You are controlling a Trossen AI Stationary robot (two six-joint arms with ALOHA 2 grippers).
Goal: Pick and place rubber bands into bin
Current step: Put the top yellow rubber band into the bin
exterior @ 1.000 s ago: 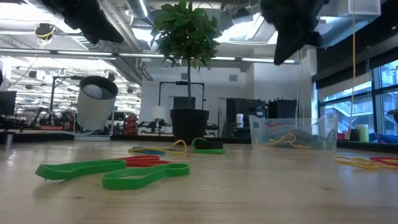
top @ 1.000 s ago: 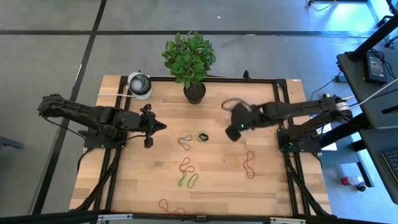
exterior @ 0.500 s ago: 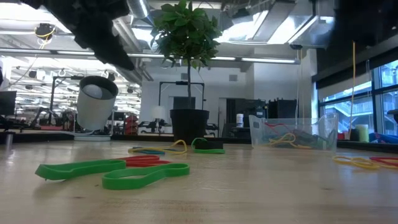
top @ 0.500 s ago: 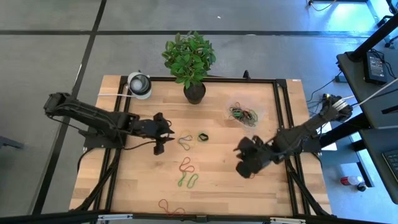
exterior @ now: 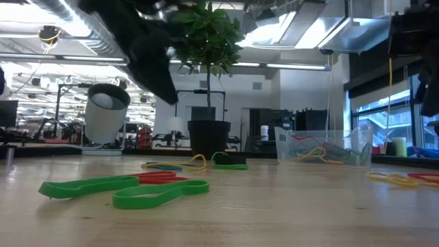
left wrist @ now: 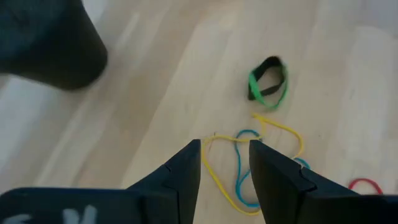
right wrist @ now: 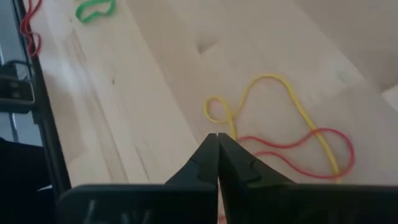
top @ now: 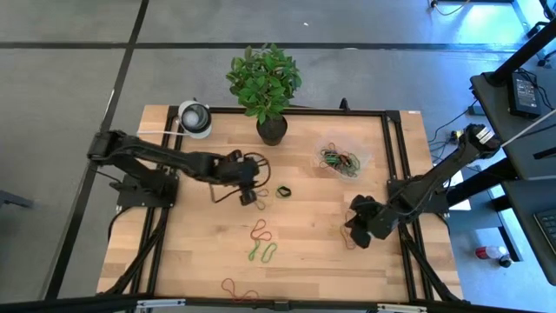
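Above the table's (top: 191,252) middle, our left gripper (left wrist: 225,163) hung with jaws parted over a yellow-and-blue band (left wrist: 249,155); our right gripper (right wrist: 217,152), jaws shut and empty, hung over a yellow-and-red band (right wrist: 292,130). Both needed lowering, gripping, then carrying to the bin (top: 340,158).

Bare wood between bin (top: 340,158) and plant pot (top: 271,130) — passable.

Potted plant (top: 266,87), white-grey cylinder (top: 195,118)
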